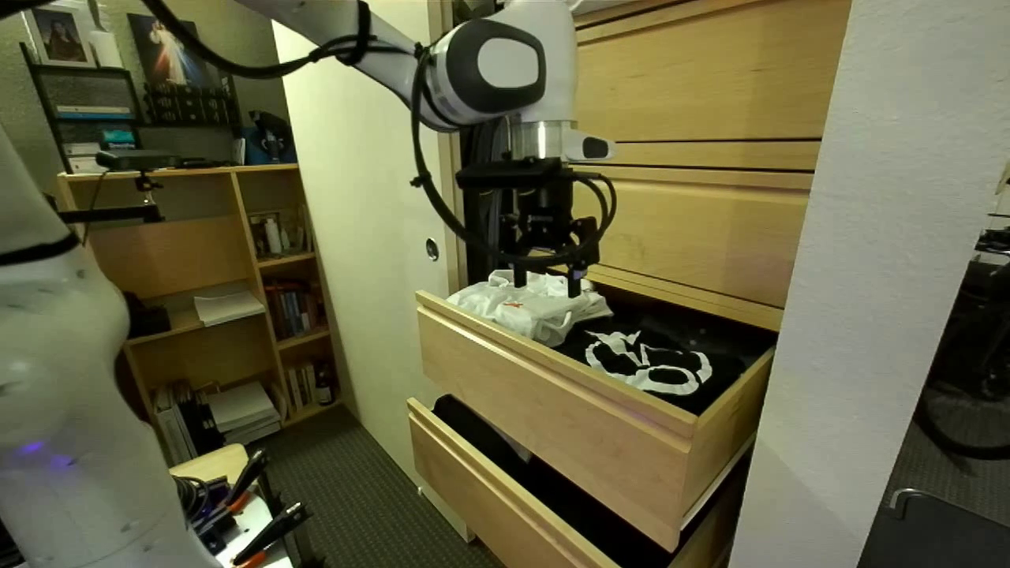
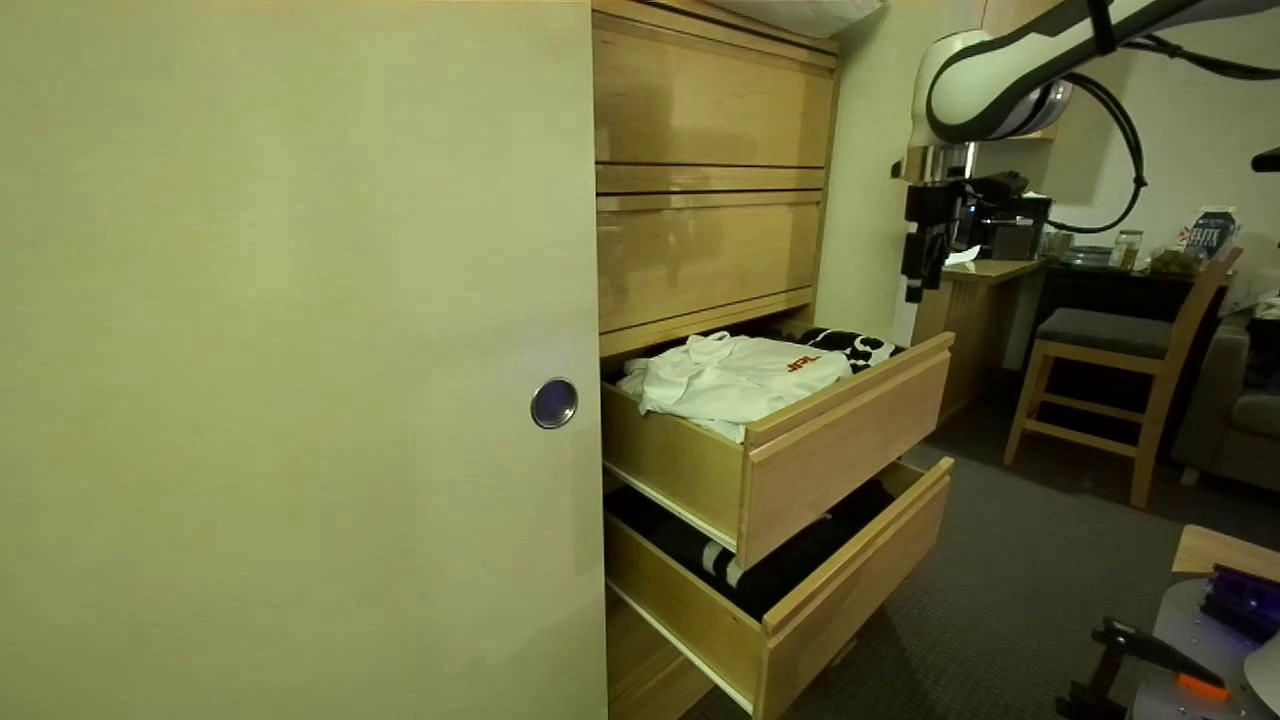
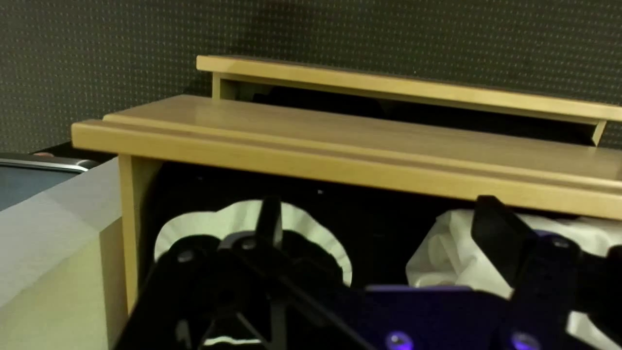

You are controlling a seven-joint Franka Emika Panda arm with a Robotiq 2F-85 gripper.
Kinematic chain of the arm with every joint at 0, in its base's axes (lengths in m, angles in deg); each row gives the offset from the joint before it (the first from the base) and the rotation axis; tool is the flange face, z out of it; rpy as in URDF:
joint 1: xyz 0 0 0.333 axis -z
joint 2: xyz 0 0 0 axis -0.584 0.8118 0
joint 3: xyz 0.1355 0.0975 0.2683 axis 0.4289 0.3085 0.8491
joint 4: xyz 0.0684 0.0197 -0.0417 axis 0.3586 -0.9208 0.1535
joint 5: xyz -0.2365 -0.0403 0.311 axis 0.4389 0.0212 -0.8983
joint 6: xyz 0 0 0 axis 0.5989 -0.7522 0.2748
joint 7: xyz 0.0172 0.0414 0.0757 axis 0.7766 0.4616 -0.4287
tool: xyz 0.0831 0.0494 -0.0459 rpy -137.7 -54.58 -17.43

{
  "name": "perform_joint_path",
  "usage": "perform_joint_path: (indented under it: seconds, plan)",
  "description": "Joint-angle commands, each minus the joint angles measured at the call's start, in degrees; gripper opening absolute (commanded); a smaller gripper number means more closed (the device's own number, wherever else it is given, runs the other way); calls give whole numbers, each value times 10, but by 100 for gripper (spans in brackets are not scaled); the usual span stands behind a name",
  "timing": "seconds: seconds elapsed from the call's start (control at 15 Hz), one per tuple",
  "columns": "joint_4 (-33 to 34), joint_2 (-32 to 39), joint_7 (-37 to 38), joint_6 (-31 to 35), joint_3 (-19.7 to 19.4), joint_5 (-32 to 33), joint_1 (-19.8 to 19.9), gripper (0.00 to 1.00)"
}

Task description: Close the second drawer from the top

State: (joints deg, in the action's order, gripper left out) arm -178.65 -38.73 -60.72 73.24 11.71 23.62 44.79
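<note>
Press mid-panel on wide blond-wood 2nd drawer [image 1: 702,233], seemingly flush, probably stiff and heavy, with empty black 2-fingered gripper [image 1: 547,282] spread.

Fingers [image 1: 574,284] over 3rd drwr [image 1: 552,418] fr top, cloth [image 2: 735,375] inside, 2nd drwr [image 1: 702,233] above it, 4th drwr [image 1: 481,498] below

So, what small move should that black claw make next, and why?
Probably a slight lift: the second blond-wood drawer from the top already looks shut, so no push seems needed. The open, empty, black two-fingered gripper hangs higher than the protruding blond-wood drawer holding crumpled white material; rising should avoid bumping it.
</note>
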Motion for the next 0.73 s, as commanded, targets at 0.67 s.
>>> perform_joint_path:
  seconds: [0.67]
  plan:
    - [-118,-65,4,21,-12,3,-27,100]
